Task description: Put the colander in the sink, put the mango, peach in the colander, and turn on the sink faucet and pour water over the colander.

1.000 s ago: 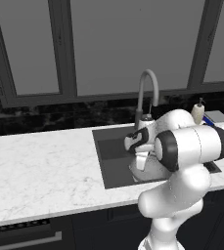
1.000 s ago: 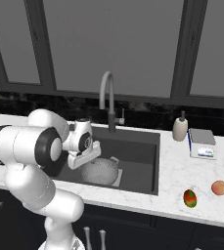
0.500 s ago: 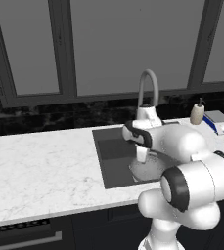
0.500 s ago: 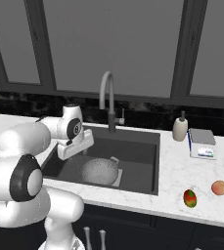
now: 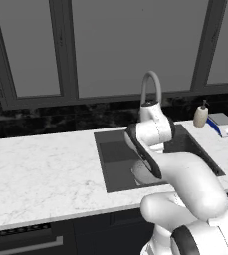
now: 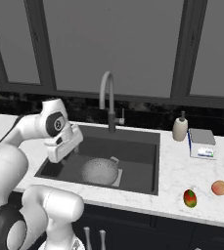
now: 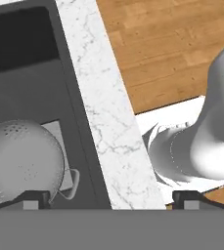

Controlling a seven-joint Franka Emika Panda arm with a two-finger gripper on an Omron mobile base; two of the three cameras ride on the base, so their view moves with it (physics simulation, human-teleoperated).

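- Colander [image 6: 100, 171] — dome up on the sink [image 6: 143, 151] floor, near its front edge.
- Mango [image 6: 190, 198], peach [image 6: 219, 187] — bench's front right.
- Pincer [image 7: 111, 197] — spread, empty.

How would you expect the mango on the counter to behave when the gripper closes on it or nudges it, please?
The mango looks small and rounded, so a nudge would probably roll it, perhaps toward the nearby peach. Its smooth, curved skin may slip between flat fingers. It likely feels firm rather than floppy.
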